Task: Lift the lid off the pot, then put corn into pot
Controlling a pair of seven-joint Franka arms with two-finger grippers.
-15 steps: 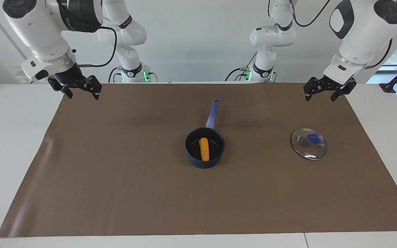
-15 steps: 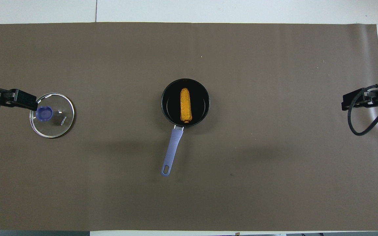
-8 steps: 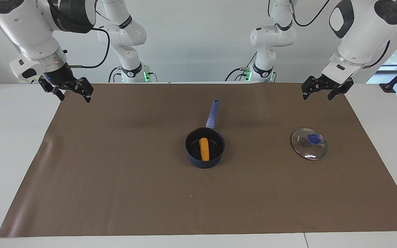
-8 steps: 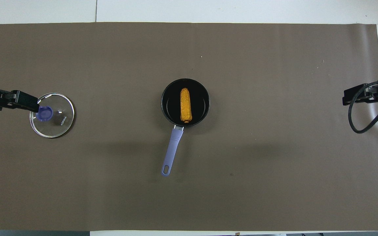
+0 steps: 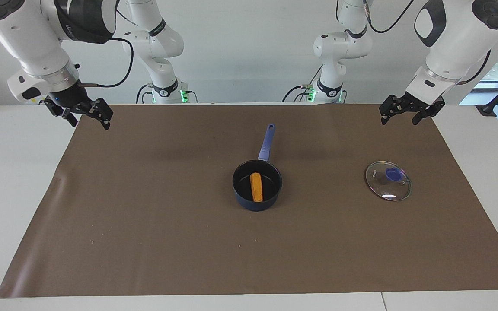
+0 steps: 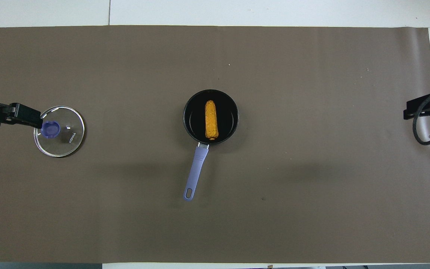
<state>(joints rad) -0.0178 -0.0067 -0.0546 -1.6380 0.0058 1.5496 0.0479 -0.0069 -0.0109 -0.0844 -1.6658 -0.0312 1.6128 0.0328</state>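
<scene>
The dark navy pot [image 5: 255, 205] stands in the middle of the brown mat, its blue-purple handle [image 5: 266, 142] pointing toward the robots. The yellow-orange corn [image 5: 256, 186] lies inside the pot; it also shows in the overhead view [image 6: 211, 119]. The glass lid [image 5: 388, 180] with its blue knob lies flat on the mat toward the left arm's end, apart from the pot [image 6: 190, 112]. My left gripper [image 5: 399, 122] is open and empty, raised over the mat, clear of the lid [image 6: 65, 136]. My right gripper [image 5: 90, 124] is open and empty, raised over the mat's edge at the right arm's end.
The brown mat [image 5: 145, 216] covers most of the white table [image 5: 15, 172]. Bare white table shows at both ends and along the edge farthest from the robots. A black cable loops beside the right gripper [image 6: 411, 112] in the overhead view.
The right gripper has drawn back toward the right arm's end of the table. The left gripper has shifted slightly. Pot, corn and lid have not moved.
</scene>
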